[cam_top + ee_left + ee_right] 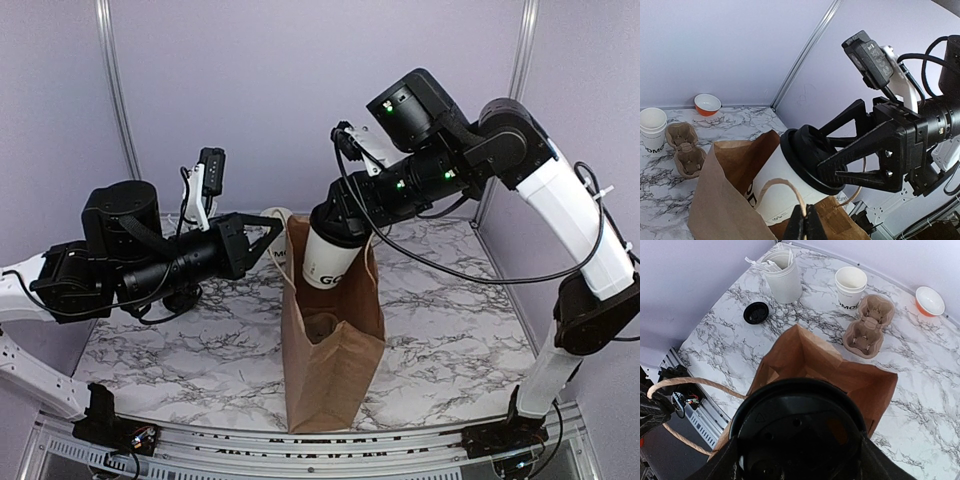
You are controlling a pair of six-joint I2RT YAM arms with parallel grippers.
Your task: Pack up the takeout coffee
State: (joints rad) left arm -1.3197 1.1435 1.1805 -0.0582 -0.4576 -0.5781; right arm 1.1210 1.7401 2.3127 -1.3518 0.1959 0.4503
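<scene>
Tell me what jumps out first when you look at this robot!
The right tool grips a white coffee cup by its black lid, tilted at the open mouth of a brown paper bag in the middle of the marble table. The left tool pinches the bag's string handle from the other side.

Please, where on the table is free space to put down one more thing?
The table is bare between the paper bag, cup carrier and orange bowl. A second patch lies between the loose black lid and the table's edge. Crowded: around the utensil holder, lidless cup and carrier.
</scene>
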